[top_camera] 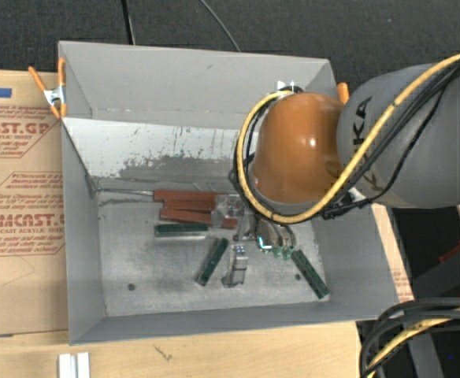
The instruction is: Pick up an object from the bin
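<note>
My gripper [236, 268] reaches down to the bin floor right of centre, partly hidden under the arm's orange cover. A dark green stick [211, 261] lies slanted just left of it, very close. Another dark green stick [311, 275] lies slanted to its right, near the bin's right wall. A third green stick [180, 230] lies flat, up and to the left. Three reddish-brown blocks [185, 205] lie side by side behind that, toward the back wall. I see nothing held in the gripper.
The arm with its orange cover and cables hangs over the bin's right half and hides the floor beneath it. Bare floor stretches along the left and front of the bin.
</note>
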Controlling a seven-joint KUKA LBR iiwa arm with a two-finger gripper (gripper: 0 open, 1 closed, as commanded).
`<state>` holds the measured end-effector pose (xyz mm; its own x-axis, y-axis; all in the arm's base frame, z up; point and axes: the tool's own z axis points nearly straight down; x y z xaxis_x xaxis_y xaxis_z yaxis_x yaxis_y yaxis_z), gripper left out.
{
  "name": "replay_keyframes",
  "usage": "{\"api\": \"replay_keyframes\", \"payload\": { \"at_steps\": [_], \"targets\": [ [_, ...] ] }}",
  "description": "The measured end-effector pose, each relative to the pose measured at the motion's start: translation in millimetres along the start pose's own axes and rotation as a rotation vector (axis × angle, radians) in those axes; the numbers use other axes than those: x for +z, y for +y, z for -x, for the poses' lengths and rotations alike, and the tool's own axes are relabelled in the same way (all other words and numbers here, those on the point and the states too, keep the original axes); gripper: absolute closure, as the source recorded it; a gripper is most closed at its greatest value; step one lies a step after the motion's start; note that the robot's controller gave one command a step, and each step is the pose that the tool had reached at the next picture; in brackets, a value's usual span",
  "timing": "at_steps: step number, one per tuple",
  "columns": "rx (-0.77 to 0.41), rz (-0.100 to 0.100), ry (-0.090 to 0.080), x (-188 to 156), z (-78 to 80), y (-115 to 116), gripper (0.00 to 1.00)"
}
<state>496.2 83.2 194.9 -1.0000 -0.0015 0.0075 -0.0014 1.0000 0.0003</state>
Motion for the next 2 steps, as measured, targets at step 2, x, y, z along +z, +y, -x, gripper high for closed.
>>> {"api": "replay_keyframes", "payload": {
  "at_steps": [2],
  "targets": [
    [-0.104, 0.0, -0.012, 41, 9.5, -9, 0.0]
  ]
}}
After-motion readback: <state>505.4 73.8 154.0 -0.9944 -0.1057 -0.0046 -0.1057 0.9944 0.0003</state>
